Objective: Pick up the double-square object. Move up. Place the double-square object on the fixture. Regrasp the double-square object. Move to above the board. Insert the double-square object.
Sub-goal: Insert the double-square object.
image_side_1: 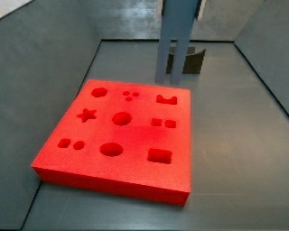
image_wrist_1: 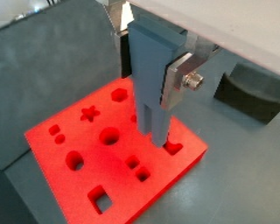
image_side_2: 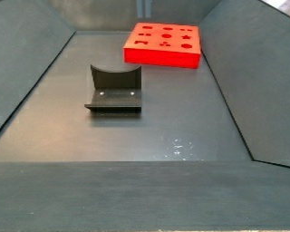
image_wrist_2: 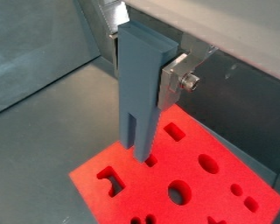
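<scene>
We see the double-square object (image_wrist_2: 139, 96), a slate-blue bar with two prongs pointing down, hanging upright over the red board (image_wrist_1: 73, 179). The gripper (image_wrist_2: 149, 79) clamps it. The fixture (image_side_2: 115, 89) sits mid-left in a side view.

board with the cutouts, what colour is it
Bright red board, clearest in a side view; the gripper holds the slate-blue double-square object above it.

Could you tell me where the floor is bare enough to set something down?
Bare floor lies around the fixture and toward the near wall. The crowded spot is the board: the gripper hangs over it, holding the double-square object upright.
</scene>
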Robot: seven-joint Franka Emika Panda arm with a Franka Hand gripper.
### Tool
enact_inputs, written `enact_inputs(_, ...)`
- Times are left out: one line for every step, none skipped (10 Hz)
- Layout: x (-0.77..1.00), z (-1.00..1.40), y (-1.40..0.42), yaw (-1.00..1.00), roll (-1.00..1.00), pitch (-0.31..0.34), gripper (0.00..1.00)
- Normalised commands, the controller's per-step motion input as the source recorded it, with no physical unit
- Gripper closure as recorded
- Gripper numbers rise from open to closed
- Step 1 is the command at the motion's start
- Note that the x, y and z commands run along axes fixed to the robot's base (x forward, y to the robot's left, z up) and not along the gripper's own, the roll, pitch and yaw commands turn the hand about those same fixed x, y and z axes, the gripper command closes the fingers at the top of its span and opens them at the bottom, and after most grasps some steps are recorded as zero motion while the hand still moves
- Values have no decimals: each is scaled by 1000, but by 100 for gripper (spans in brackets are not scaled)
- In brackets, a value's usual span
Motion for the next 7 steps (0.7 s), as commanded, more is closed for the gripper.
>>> enact_inputs(0, -477, -69, 0, -53, -133, 100)
enact_inputs(0, -434, -151, -120, 0, -81, 100)
enact_inputs(3, -340, -171, -234, 0, -30, 100)
enact_inputs(-9, -303, -211, -63, 0, -106, 100)
enact_inputs(-89, -300, -183, 11, 0, -86, 100)
enact_inputs(-106, -289, -163, 3, 40, -54, 100)
enact_inputs(-171, -331, -211, 66, 29, -31, 100)
